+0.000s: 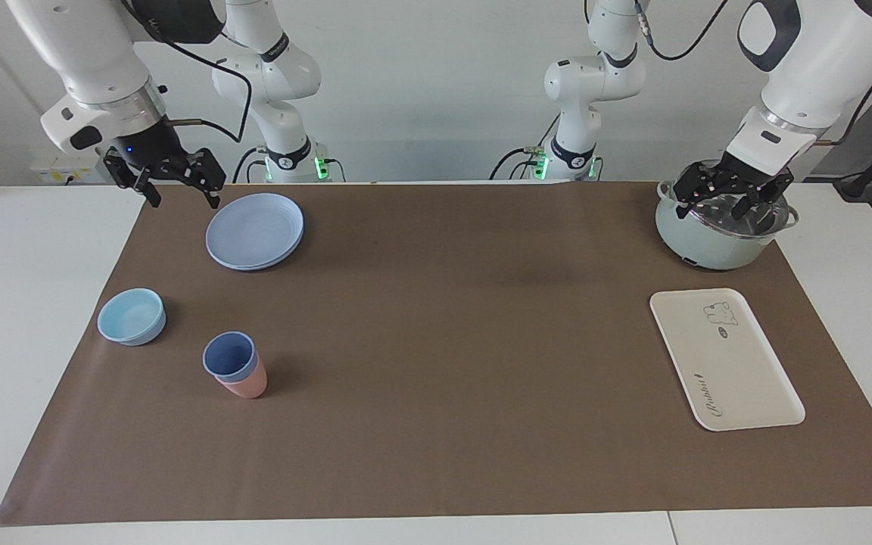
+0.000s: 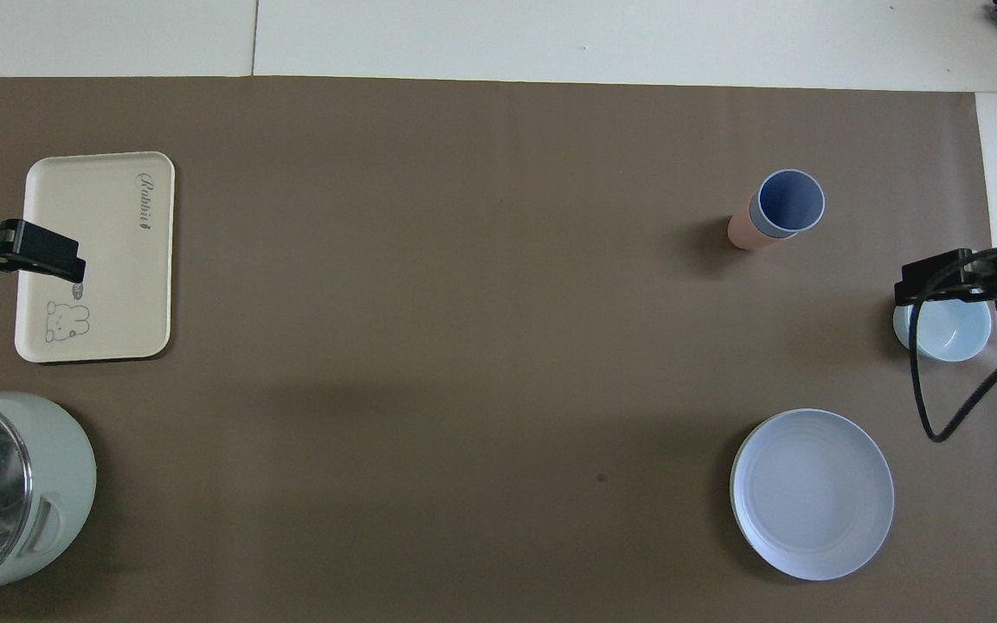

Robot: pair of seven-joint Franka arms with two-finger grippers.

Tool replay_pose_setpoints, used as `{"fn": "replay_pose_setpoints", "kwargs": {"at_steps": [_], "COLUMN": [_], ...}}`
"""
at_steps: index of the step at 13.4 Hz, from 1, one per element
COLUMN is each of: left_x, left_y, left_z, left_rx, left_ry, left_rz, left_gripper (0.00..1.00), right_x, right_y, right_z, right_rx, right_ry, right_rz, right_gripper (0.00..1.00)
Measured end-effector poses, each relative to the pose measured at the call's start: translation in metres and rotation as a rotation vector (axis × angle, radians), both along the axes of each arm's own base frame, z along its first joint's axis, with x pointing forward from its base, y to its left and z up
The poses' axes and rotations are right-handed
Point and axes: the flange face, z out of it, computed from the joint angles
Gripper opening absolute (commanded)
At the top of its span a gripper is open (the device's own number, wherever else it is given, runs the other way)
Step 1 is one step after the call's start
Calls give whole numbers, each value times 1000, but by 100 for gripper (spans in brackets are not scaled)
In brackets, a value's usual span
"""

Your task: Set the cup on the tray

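Observation:
The periwinkle-blue cup [image 1: 228,356] [image 2: 788,202] stands upright, nested inside a pink cup [image 1: 245,386] [image 2: 745,232], toward the right arm's end of the table. The cream tray [image 1: 724,359] [image 2: 105,216] lies flat and bare toward the left arm's end. My right gripper [image 1: 177,185] hangs open and empty in the air near the light-blue bowl, well apart from the cup. My left gripper [image 1: 731,198] hangs open and empty near the tray. Both arms wait.
A round blue plate [image 1: 254,231] [image 2: 812,493] and a low light-blue bowl [image 1: 132,316] [image 2: 948,333] lie nearer to the robots than the cups. A pale-green pot with a glass lid [image 1: 708,242] [image 2: 57,484] stands nearer to the robots than the tray. A brown mat [image 1: 451,341] covers the table.

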Motion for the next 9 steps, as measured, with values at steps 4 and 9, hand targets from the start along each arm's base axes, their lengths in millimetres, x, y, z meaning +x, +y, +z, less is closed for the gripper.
{"fn": "replay_pose_setpoints", "kwargs": {"at_steps": [4, 9], "left_x": [0, 0], "left_y": [0, 0], "left_z": [0, 0], "left_rx": [0, 0], "left_ry": [0, 0], "left_rz": [0, 0], "left_gripper": [100, 100], "right_x": [0, 0], "right_y": [-4, -9], "right_z": [0, -12], "right_rx": [0, 2], "right_ry": [0, -7], "right_rz": [-8, 19], "right_gripper": [100, 100]}}
